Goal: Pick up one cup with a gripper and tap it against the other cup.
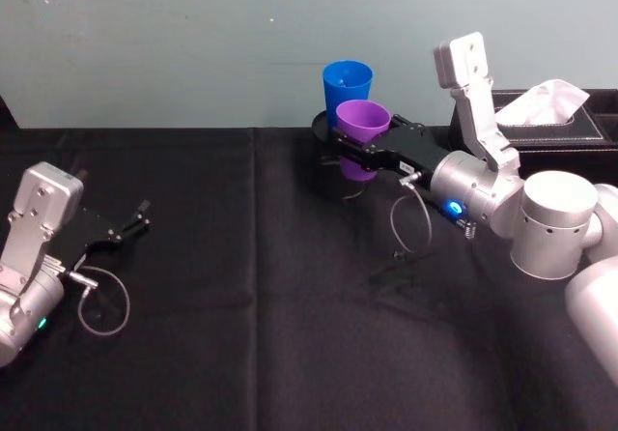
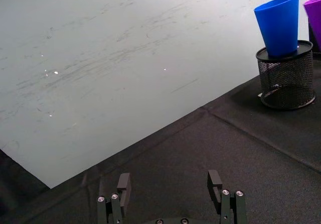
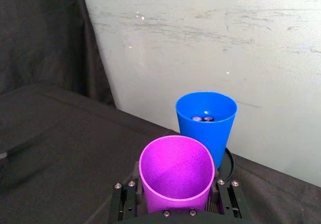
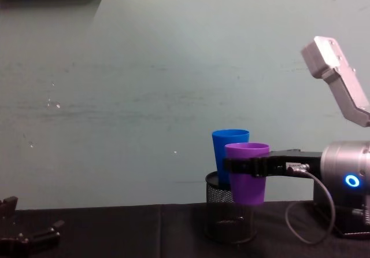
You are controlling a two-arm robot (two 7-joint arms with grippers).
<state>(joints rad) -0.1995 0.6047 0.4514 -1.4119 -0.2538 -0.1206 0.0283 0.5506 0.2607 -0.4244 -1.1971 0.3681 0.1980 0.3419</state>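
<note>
My right gripper (image 1: 365,147) is shut on the purple cup (image 1: 363,131) and holds it upright in the air, right in front of the blue cup (image 1: 347,88). In the chest view the purple cup (image 4: 247,172) overlaps the blue cup (image 4: 228,148); whether they touch I cannot tell. The blue cup (image 2: 279,23) stands upright on top of an upturned black mesh holder (image 2: 286,81). In the right wrist view the purple cup (image 3: 176,172) sits between the right gripper (image 3: 176,204) fingers, with the blue cup (image 3: 206,119) just beyond. My left gripper (image 1: 135,218) rests open at the table's left.
A black tissue box (image 1: 550,117) with white tissue stands at the back right, behind the right arm. A black cloth (image 1: 241,305) covers the table. A pale wall (image 4: 144,96) rises just behind the cups.
</note>
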